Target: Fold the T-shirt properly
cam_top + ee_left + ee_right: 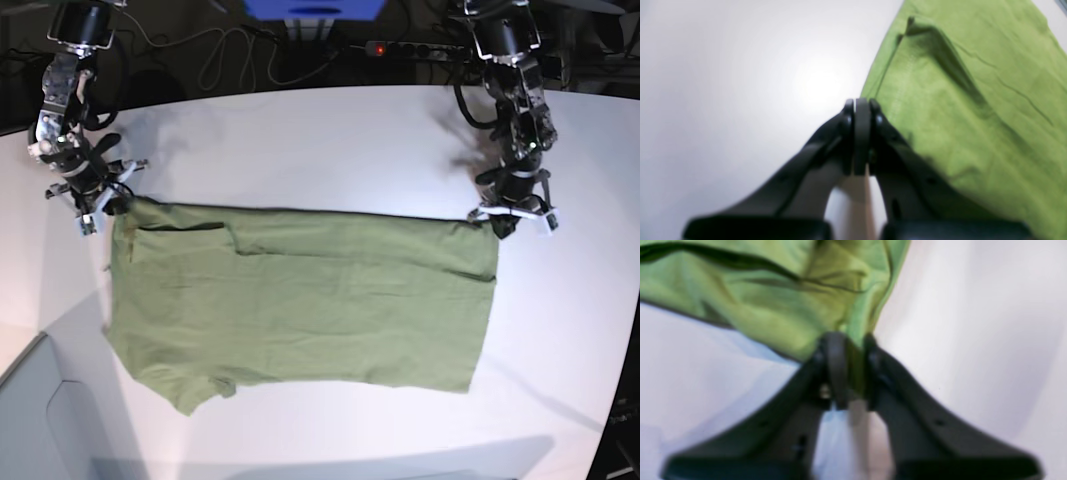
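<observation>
The T-shirt point(300, 300) lies spread on the white table point(300, 150), olive green, long side left to right, one sleeve at the front left. My left gripper point(497, 218) is at its far right corner. In the left wrist view the left gripper point(860, 101) is shut right at the corner of the T-shirt point(957, 100), which has a raised crease. My right gripper point(110, 205) is at the far left corner. In the right wrist view the right gripper point(848, 340) is closing with green cloth of the T-shirt point(756, 300) bunched between its fingers.
A power strip point(400, 48) with a red light, loose cables point(220, 60) and a blue object point(315, 8) lie beyond the table's far edge. The table's front left edge point(30, 350) runs diagonally close to the shirt's sleeve.
</observation>
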